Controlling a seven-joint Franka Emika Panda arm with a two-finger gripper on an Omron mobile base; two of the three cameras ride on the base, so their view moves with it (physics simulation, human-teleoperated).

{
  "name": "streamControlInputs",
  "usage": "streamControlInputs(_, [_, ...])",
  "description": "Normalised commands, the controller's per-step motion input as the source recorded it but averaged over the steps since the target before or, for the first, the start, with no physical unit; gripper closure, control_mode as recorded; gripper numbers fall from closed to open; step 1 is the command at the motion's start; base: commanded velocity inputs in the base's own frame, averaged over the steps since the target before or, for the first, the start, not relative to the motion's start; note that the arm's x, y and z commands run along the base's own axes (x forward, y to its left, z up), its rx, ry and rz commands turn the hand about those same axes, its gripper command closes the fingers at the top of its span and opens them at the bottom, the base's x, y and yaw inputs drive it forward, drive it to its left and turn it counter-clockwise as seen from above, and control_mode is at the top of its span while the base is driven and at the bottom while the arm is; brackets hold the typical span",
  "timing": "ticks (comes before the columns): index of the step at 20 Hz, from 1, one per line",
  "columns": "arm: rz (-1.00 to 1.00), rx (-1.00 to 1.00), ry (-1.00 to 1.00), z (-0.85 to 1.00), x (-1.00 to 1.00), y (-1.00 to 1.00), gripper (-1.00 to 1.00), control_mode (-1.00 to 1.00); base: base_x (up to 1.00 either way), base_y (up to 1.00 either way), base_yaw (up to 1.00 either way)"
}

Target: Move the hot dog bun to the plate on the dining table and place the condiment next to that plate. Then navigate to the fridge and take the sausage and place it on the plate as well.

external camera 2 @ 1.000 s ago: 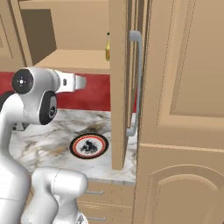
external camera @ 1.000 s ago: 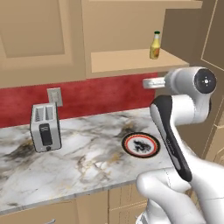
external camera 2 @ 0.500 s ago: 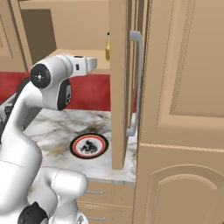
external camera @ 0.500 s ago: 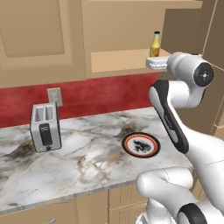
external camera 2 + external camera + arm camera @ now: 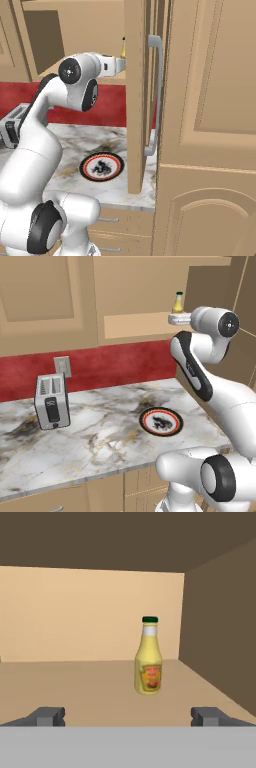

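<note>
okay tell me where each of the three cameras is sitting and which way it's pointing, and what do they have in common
Left base view: behind the arm's left, facing the marble counter, toaster, plate; white arm rises lower right.
Right base view: behind its right, facing the open cabinet door; arm rises lower left.
Hand view: on the hand, looking into the cabinet shelf at the condiment; open gripper at bottom.
Both base views share the plate; all three share the condiment.
</note>
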Motion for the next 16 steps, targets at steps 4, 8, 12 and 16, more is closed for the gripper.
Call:
streamControlInputs(4, [0.00,0.00,0.03,0.00,0.66,-0.14,-1.00,-1.00,0.00,0.00,0.00])
streamControlInputs(8, [0.00,0.00,0.00,0.00,0.40,-0.16,-1.00,-1.00,0.00,0.00,0.00])
streamControlInputs(12, [-0.02,0.00,0.00,0.00,0.36,-0.18,-1.00,-1.00,0.00,0.00,0.00])
streamControlInputs(16, [-0.07,0.00,0.01,0.00,0.15,-0.04,-1.00,-1.00,0.00,0.00,0.00])
